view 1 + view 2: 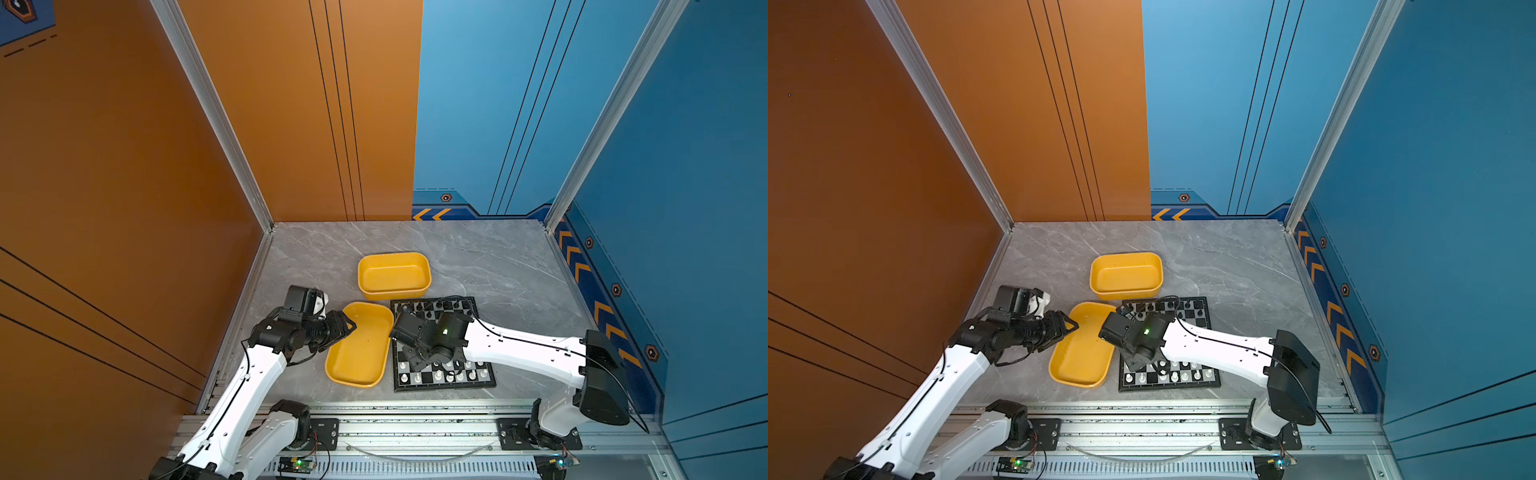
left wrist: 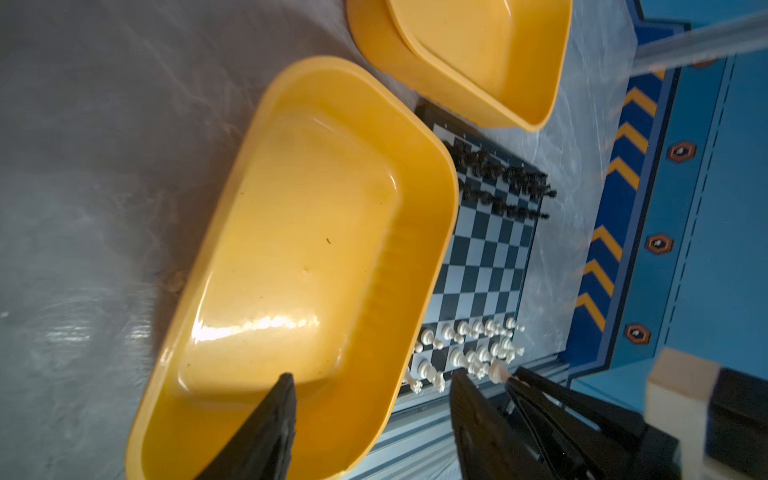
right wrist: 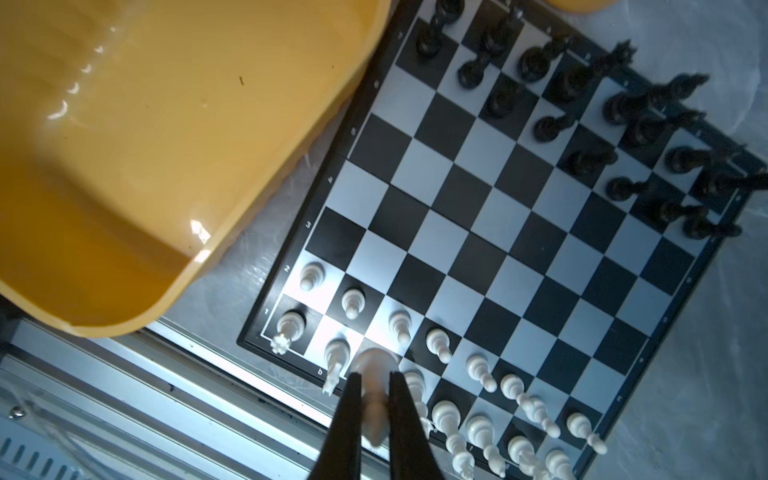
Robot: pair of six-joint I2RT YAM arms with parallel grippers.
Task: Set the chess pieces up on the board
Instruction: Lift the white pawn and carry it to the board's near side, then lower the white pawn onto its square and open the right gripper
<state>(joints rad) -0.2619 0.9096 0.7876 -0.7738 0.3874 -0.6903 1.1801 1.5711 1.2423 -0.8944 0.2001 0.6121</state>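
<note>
While the right pincer (image 3: 375,376) is clamped on a white chess piece (image 3: 374,399), its two fingers pressed to the piece's sides, the piece's round base is over the near-left part of the board (image 3: 478,216), in the nearest row between two other white pieces; whether the base touches the square cannot be told. Across the two near rows stand the other white pieces (image 3: 438,343), and across the two far rows stand the black pieces (image 3: 544,126), with the four middle rows bare. In both top views the board (image 1: 444,387) (image 1: 1167,386) lies flat on the grey tabletop (image 1: 498,266), right of centre and close to the near edge, with the right arm reaching over it from the right. Just left of it lies a yellow tray (image 1: 361,353), turned at a slant, its rim meeting the board's left side near the far corner, and nothing lies in it. Beyond the board's far-left corner sits a second yellow tray (image 1: 394,274), also without pieces. At the left, the left pincer (image 1: 351,326) (image 2: 372,374) is over the near tray's left rim, its fingers (image 2: 274,415) spread apart with nothing between them.
</note>
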